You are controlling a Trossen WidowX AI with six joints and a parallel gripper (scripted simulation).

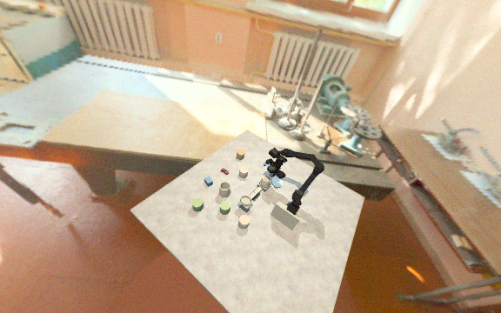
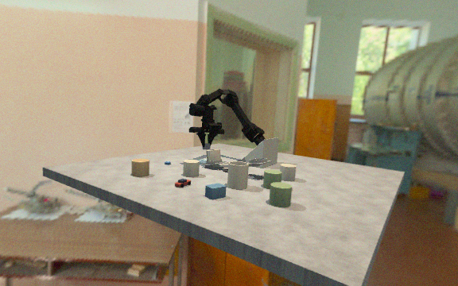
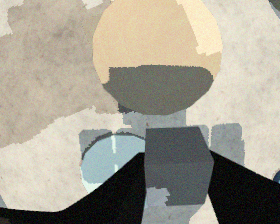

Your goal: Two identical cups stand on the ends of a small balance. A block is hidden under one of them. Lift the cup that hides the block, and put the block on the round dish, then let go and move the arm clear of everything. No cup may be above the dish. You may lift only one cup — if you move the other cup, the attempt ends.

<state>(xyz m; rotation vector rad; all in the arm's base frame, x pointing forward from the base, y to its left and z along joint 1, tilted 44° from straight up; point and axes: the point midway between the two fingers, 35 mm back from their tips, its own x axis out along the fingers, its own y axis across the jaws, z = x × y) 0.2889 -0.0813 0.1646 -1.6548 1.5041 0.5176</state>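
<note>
My gripper (image 1: 277,171) (image 2: 207,147) is shut on a small grey block (image 3: 178,165) and holds it above the table, near the cup end of the balance (image 1: 256,193). A beige cup (image 1: 264,182) (image 2: 213,156) (image 3: 157,45) stands on that end. The other end shows a round empty-looking ring with no raised cup on it; I cannot tell which other cylinder is its cup. The pale blue round dish (image 1: 277,183) (image 3: 103,165) lies beside the cup. In the wrist view it is left of the block and partly hidden by a finger.
A tall hollow cup (image 1: 224,189) (image 2: 238,175), green cylinders (image 1: 197,204) (image 2: 280,195), a cream cylinder (image 1: 243,222), a beige cylinder (image 1: 243,172), a tan cylinder (image 2: 140,168), a blue box (image 2: 215,191) and a toy car (image 2: 182,183) stand around. A grey wedge (image 1: 285,216) is by the arm's base.
</note>
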